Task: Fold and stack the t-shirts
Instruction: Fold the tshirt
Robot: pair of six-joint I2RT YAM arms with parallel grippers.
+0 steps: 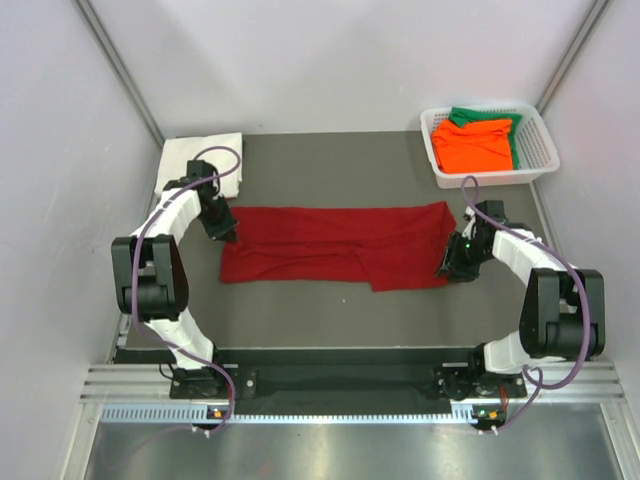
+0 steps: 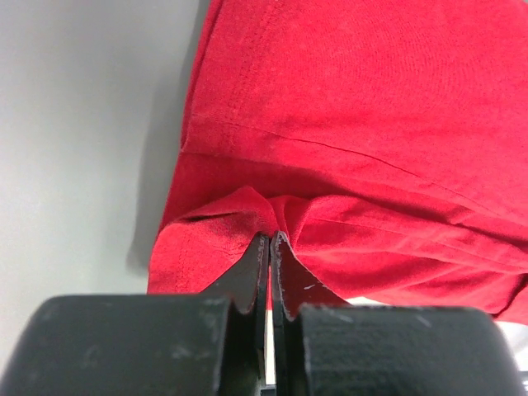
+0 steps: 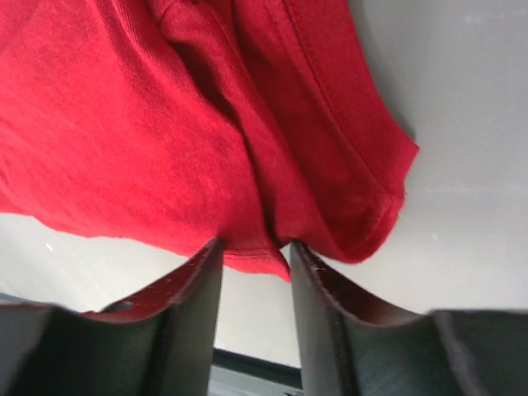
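- Left claw point(image 2: 271, 246) closed tight, pinching a bunched fold at the left end of the dark red t-shirt point(image 2: 355, 107).
- Right claw point(image 3: 254, 252) partly open, fingers either side of the shirt's right edge, not clamped.
- Shirt lies as a long strip across the tabletop point(image 1: 330, 165), between both arms.
- White t-shirt point(image 1: 200, 160) folded at the far left corner.
- Orange t-shirt point(image 1: 475, 145) lies over green t-shirt point(image 1: 468, 116) in the white lattice basket point(image 1: 545, 150), far right.
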